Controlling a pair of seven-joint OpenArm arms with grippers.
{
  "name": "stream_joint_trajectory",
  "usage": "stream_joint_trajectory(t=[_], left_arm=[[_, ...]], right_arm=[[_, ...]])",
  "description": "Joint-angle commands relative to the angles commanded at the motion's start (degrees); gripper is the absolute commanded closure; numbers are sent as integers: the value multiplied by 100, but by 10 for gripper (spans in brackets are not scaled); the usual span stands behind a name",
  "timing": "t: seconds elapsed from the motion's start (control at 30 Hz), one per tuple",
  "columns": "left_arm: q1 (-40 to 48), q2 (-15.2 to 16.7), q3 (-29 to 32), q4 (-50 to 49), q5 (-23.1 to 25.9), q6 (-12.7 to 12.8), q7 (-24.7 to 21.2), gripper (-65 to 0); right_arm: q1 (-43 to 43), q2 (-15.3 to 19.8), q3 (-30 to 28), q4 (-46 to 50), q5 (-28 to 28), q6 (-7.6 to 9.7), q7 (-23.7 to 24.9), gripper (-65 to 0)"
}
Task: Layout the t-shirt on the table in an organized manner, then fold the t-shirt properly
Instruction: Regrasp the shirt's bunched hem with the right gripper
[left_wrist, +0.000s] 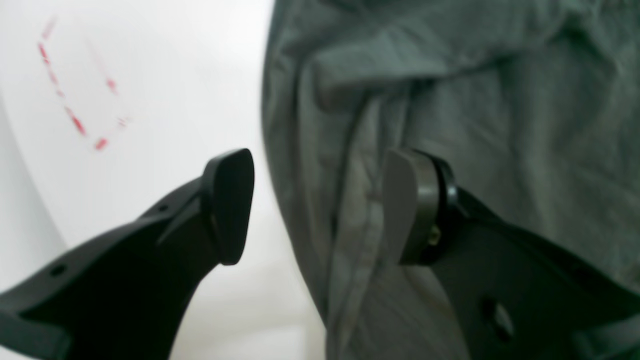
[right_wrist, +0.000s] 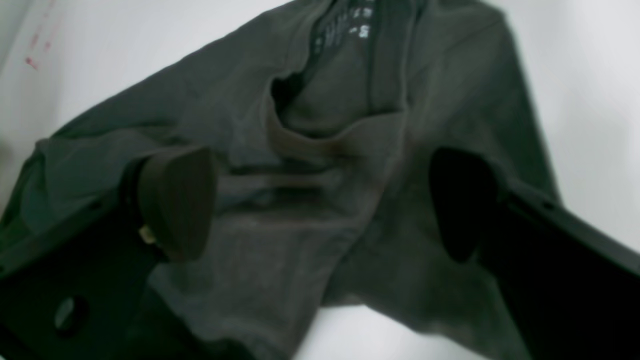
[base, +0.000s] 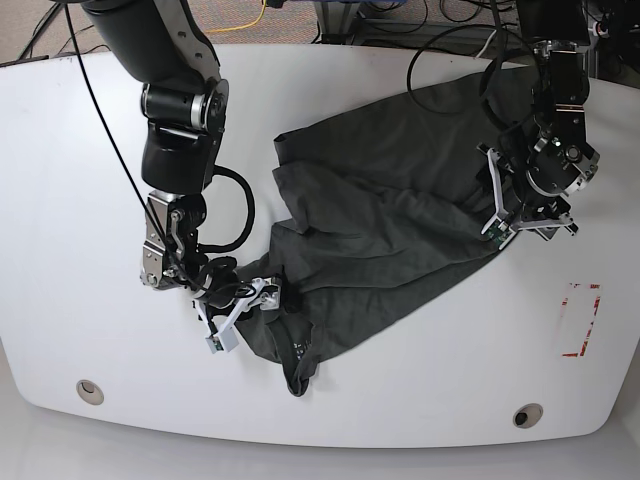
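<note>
"Where's the shirt lying from your grippers?"

"Beneath both. In the base view the t-shirt runs as a long crumpled band across the table, one end near two o'clock, the other near seven."

"And the arms?"

"My left gripper sits over the edge of the upper part. In its own wrist view the fingers stand apart, nothing between them but cloth lying below and a strip of bare white. My right gripper is over the lower end, fingers spread too, holding nothing that I can see."

"Which is nearer the collar?"

"The right, I judge. Its wrist view shows what I take for the neck opening, just ahead at twelve o'clock, with pale print beyond it. In the base view that folded tip hangs off toward six o'clock, and the right gripper is at about ten from it."

"So what does the next move turn on?"

"That slanted long axis. I'd take the near end with the right and the far edge with the left, then pull apart along the two-to-seven line. If I pinch too deep, I'd likely catch two layers and drag the bunching along."
</note>
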Motion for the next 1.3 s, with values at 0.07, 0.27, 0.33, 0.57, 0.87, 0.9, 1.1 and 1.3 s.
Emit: stream_joint_trajectory(t=[0.07, 0.27, 0.33, 0.57, 0.87, 0.9, 1.1, 1.3], left_arm=[[26, 0, -9, 9, 0, 0, 0, -379], [70, 0, -9, 79, 0, 0, 0, -379], [70, 0, -9, 79, 0, 0, 0, -379], [53, 9, -9, 88, 0, 0, 0, -379], [44, 9, -9, 88, 0, 0, -9, -379], [44, 9, -9, 88, 0, 0, -9, -379], [62, 9, 9, 88, 0, 0, -9, -379], [62, 9, 9, 79, 0, 0, -9, -379]], right_arm=[[62, 0, 0, -334, 0, 0, 211, -644], [88, -18, 0, -651, 0, 0, 404, -644], [79, -44, -9, -651, 0, 0, 387, -642], [70, -141, -800, -651, 53, 0, 413, -625], [97, -149, -826, -642, 53, 0, 422, -314], [97, -149, -826, -642, 53, 0, 422, -287], [105, -149, -826, -633, 53, 0, 422, -144], [62, -149, -818, -264, 53, 0, 387, -274]])
